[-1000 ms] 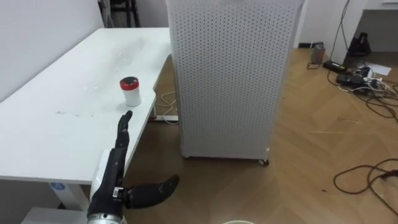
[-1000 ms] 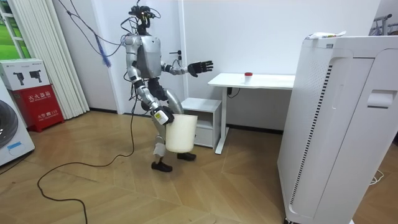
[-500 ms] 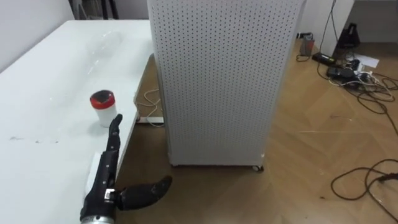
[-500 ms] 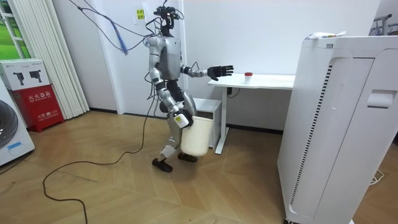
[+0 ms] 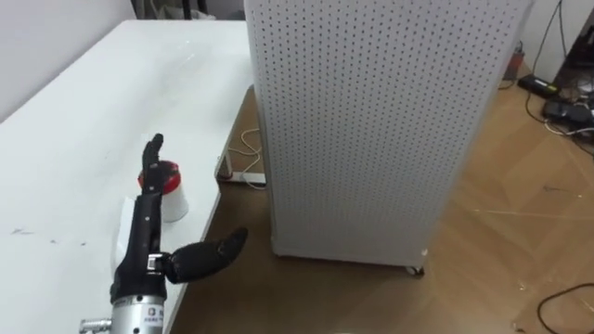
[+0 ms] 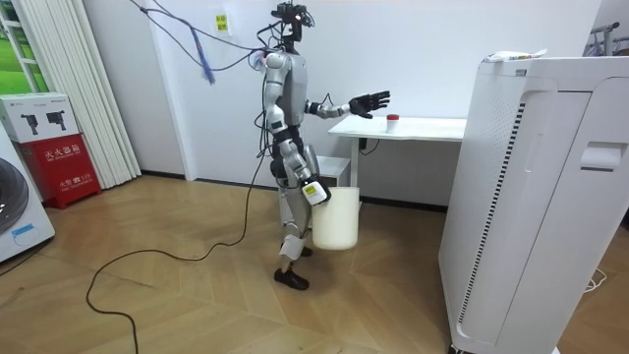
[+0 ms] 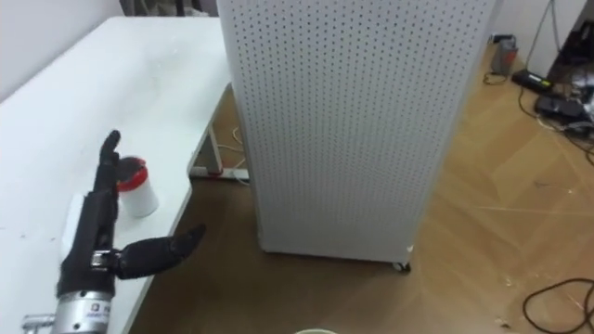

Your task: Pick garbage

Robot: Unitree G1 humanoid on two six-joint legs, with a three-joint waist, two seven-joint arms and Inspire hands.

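A small white cup with a red lid (image 5: 174, 197) (image 7: 137, 190) stands near the right edge of the white table (image 5: 83, 121). My left hand (image 5: 144, 250) (image 7: 93, 243) reaches out over the table edge, open, fingers straight and thumb spread to the right. Its fingertips overlap the cup's left side; I cannot tell whether they touch it. In the room view I stand at the table's (image 6: 432, 127) near end with the left hand (image 6: 370, 100) just short of the cup (image 6: 392, 120). My right hand (image 6: 314, 192) hangs low, holding a white bucket (image 6: 335, 220) by its rim.
A tall white perforated cabinet (image 5: 371, 121) (image 6: 536, 197) stands on the wood floor just right of the table. Cables (image 5: 568, 107) lie on the floor at the far right. A low white drawer unit (image 6: 332, 167) sits beside the table's near end.
I have walked up to the table, carrying the bucket. My left hand has come from short of the cup to right beside it. The eye views shifted with my walk.
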